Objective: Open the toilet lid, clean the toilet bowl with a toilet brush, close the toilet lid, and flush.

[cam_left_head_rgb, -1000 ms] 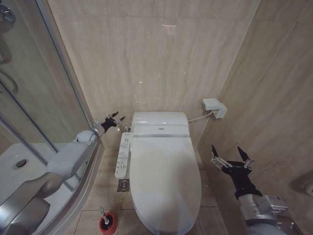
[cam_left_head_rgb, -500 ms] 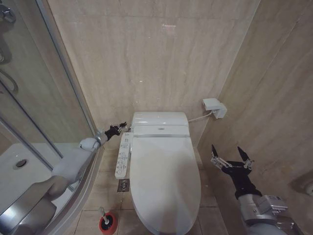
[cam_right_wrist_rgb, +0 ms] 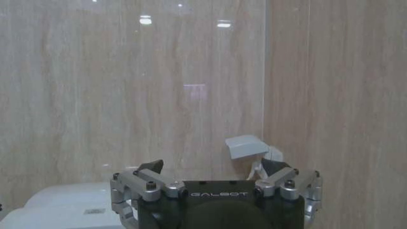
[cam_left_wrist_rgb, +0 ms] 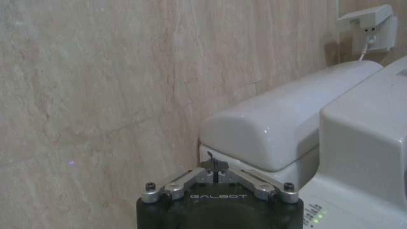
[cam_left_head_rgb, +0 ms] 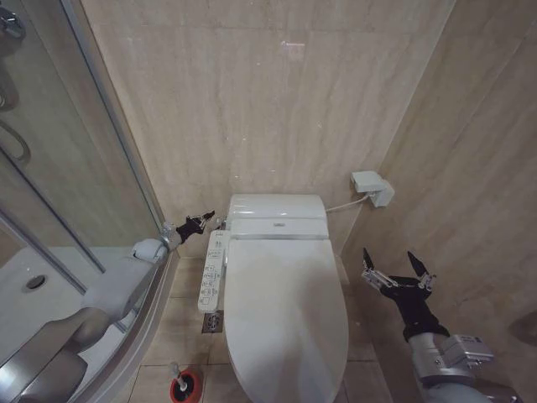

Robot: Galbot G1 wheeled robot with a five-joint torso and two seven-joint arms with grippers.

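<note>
"GALBOT" lettering on both wrists, left gripper (cam_left_wrist_rgb: pixel 216 168) and right gripper (cam_right_wrist_rgb: pixel 215 172)

Left end effector (cam_left_head_rgb: pixel 204 221) beside closed toilet lid (cam_left_head_rgb: pixel 284 311).

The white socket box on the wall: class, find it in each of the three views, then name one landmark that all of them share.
Head view: the socket box is on the wall, to the right of the toilet's rear housing.
Left wrist view: the socket box is on the wall beyond the rear housing.
Right wrist view: the socket box is on the wall ahead of the right tool.
Shared landmark: the rear housing.
</note>
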